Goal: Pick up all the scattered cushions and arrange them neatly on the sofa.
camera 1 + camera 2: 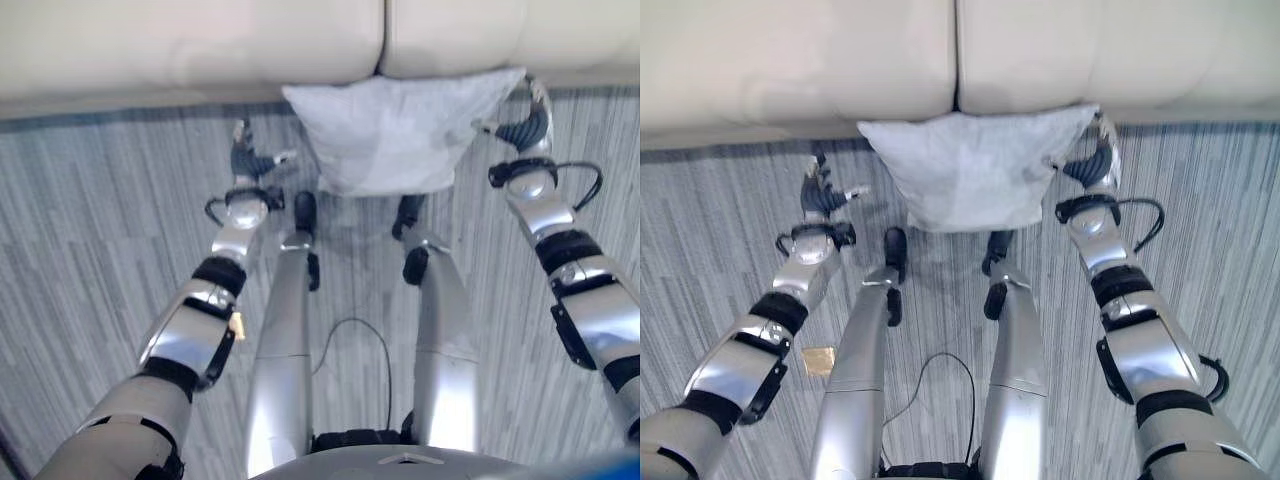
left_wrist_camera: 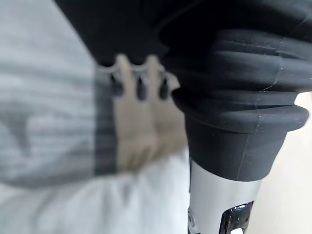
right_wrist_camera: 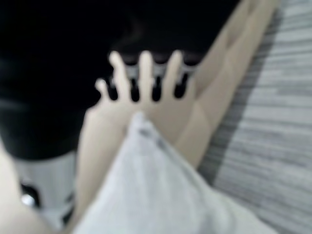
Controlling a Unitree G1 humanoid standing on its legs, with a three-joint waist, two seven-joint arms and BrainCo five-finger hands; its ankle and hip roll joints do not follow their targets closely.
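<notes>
- A grey striped carpet is running underfoot, right up to the base of the sofa.
- The left hand is hovering above the carpet, just beside the cushion's left edge but apart from it, its fingers relaxed and spread, closed on nothing.
- A pale grey cushion is leaning between the two hands, its lower edge sitting on the carpet and its top edge resting against the sofa's front, under the seam between the two seat pads.
- The right hand is open beside the cushion's upper right corner, fingers spread against the sofa front.
- A cream sofa is stretching across the far edge of the carpet, its two seat pads meeting above the cushion.
</notes>
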